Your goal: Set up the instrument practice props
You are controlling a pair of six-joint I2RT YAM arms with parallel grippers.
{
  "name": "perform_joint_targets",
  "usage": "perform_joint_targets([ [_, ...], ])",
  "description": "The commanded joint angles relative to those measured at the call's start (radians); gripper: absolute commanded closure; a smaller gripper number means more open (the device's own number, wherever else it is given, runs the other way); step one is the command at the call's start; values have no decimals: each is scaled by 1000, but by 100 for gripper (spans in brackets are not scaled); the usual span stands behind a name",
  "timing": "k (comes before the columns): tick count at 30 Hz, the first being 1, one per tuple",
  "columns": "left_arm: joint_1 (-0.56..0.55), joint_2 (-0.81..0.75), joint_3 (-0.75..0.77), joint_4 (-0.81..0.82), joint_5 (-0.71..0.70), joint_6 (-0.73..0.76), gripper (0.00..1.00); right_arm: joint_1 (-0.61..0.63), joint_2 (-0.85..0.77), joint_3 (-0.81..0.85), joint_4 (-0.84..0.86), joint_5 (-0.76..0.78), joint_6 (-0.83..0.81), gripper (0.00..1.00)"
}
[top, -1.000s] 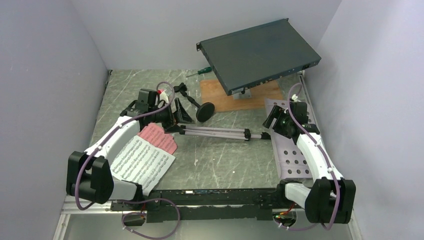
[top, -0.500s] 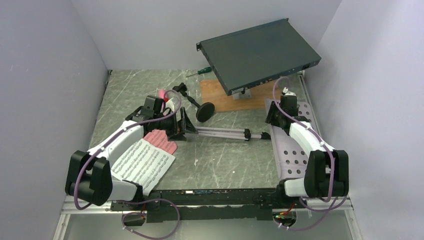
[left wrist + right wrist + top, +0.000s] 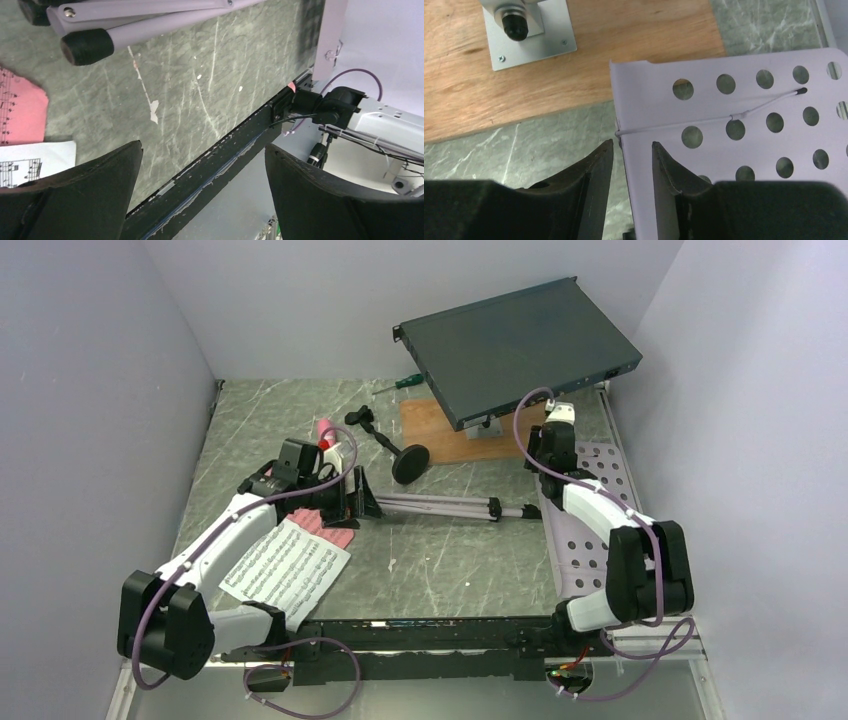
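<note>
The pale lavender perforated music-stand desk [image 3: 590, 540] lies flat along the right side. My right gripper [image 3: 545, 455] is at its far left corner. In the right wrist view that gripper [image 3: 633, 147] has its jaws narrowed but open, straddling the edge of the desk [image 3: 659, 90], with floor showing beside the left finger. The silver folding tripod [image 3: 440, 506] lies folded mid-table. My left gripper [image 3: 345, 502] stands wide open at its left end, empty [image 3: 202, 190], the tripod's black foot [image 3: 85, 45] beyond it. White [image 3: 285, 565] and pink [image 3: 325, 525] music sheets lie by the left arm. The pink microphone [image 3: 326, 430] and black mic stand [image 3: 400, 455] lie behind.
A dark rack-mount box [image 3: 515, 345] sits tilted on a post over a wooden board [image 3: 440, 430] at the back. A green-handled screwdriver [image 3: 405, 382] lies to its left. The post's metal bracket [image 3: 526, 30] is just beyond my right gripper. Walls close in left and right.
My right arm has reached farther back to the desk's far corner and its jaws have narrowed round the edge. My left gripper has shifted nearer, still open.
</note>
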Motion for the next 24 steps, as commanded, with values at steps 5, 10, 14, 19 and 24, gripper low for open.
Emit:
perform_joint_targets([
  [5,-4,-59,30,-71,-53,68,3,1,37,-41,228,27,-96,72],
  [10,-4,-68,37,-76,-45,61,3,1,37,-67,283,-30,-118,90],
  [14,-4,-83,44,-88,-58,59,3,1,-4,-102,315,-46,-132,95],
  [19,-4,-82,48,-80,-51,51,3,-9,16,-109,334,-50,-135,64],
  [24,-4,-75,63,-91,-50,54,3,-13,88,-73,320,-60,-131,68],
])
